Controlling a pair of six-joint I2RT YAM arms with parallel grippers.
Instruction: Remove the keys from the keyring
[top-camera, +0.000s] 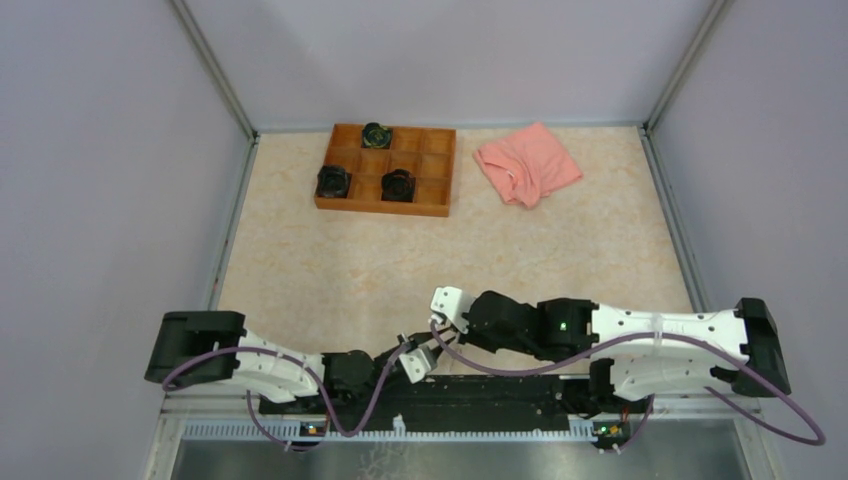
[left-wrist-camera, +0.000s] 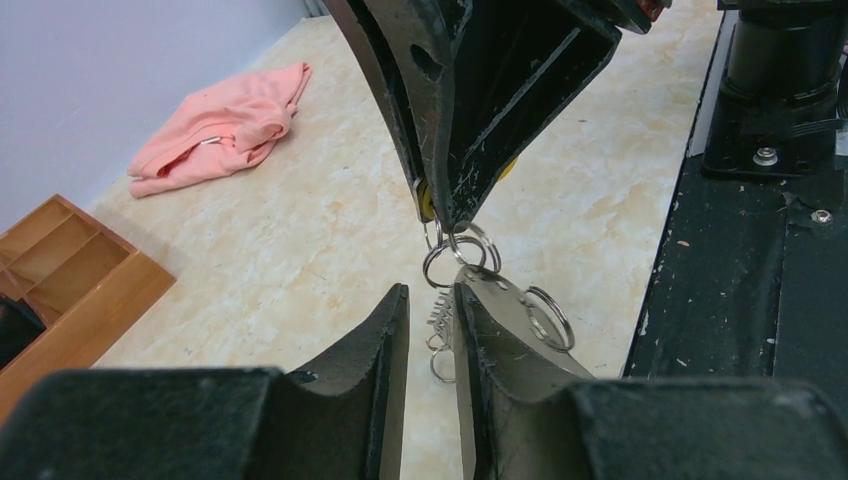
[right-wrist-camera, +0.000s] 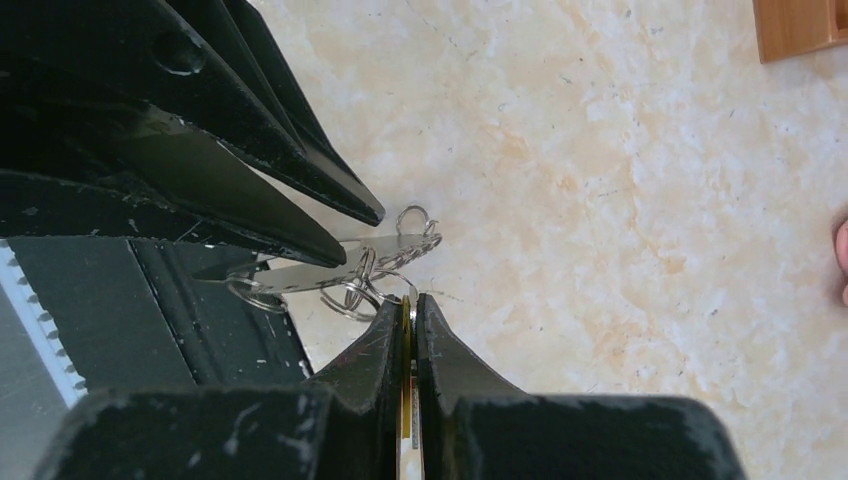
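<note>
Broadly, pale lilac-grey walls (top-camera: 100, 150) box in a beige marbled tabletop (top-camera: 560, 260); far beyond both hands sit a compartmented wooden tray (top-camera: 435, 165) and a crumpled pink cloth (top-camera: 527, 165). The left hand (left-wrist-camera: 430, 295), slightly open, is empty beside the large flat oval silvery-grey keyring (right-wrist-camera: 300, 276), while the right hand (right-wrist-camera: 412, 305), tip to tip with it, is clamped on a tiny yellow-headed key (left-wrist-camera: 426, 203). Separation looks under way: next, work that key's small wire split ring (left-wrist-camera: 460, 255) off the keyring without yanking. Several more silvery split rings hang there too.
</note>
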